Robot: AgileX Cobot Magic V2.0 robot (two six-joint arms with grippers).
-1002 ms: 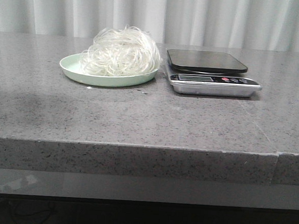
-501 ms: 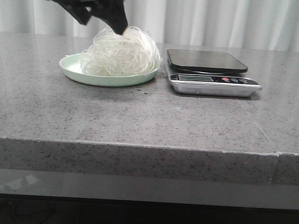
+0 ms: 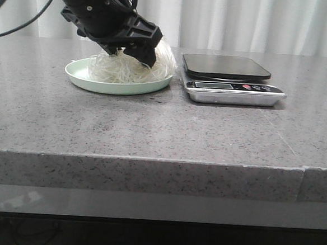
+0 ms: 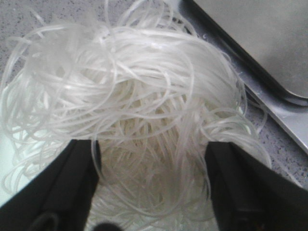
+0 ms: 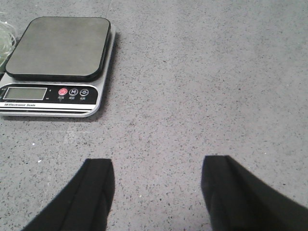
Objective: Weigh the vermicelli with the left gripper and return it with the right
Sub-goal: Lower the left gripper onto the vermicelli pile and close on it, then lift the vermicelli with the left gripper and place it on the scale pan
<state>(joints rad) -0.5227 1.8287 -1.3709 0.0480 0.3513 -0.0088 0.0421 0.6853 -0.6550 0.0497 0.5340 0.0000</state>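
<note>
The vermicelli (image 3: 119, 69) is a fluffy mound of thin white strands on a pale green plate (image 3: 80, 74), left of the scale (image 3: 233, 87) with its black platform (image 3: 226, 66). My left gripper (image 3: 135, 54) is pushed down into the top of the mound; in the left wrist view (image 4: 151, 163) its jaws are open, with strands (image 4: 144, 96) between and around the two black fingers (image 4: 72, 183). My right gripper (image 5: 156, 178) is open and empty above bare table, with the scale (image 5: 53, 62) ahead of it; it does not show in the front view.
The grey speckled table (image 3: 163, 122) has its front edge close to the camera. A white curtain (image 3: 243, 21) hangs behind. The scale display and buttons (image 5: 48, 94) face the near side.
My left arm has come down from the upper left and sunk its open gripper into the vermicelli mound, flattening its top. One second ago no arm was in the front view.
</note>
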